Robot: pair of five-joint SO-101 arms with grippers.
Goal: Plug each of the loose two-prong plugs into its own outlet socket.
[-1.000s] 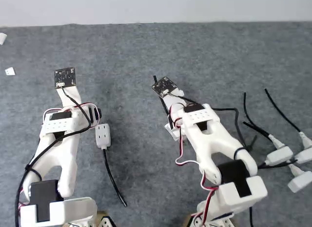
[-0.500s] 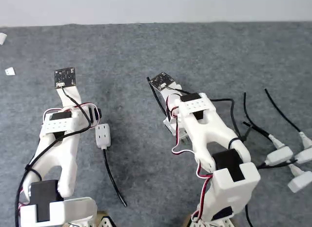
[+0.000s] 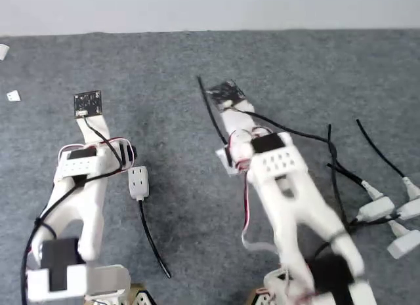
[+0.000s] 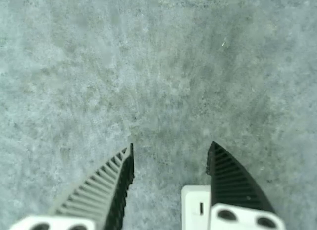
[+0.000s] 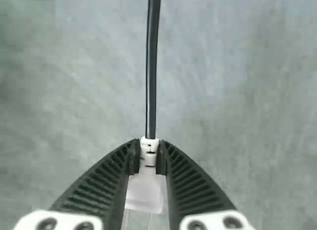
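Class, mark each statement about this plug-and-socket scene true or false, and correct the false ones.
1. The right gripper is shut on a white plug with a black cord. True.
2. The left gripper holds a plug. False: it is open, with nothing between its fingers.
3. The outlet block lies on the table, held by neither gripper. True.
4. Every plug sits in a socket. False: loose plugs lie at the table's right side.

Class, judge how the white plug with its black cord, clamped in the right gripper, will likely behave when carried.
The plug looks like rigid plastic, so the right gripper probably holds it firmly. Its thin cord juts out fairly straight, so it seems springy rather than limp and may sway or snag.
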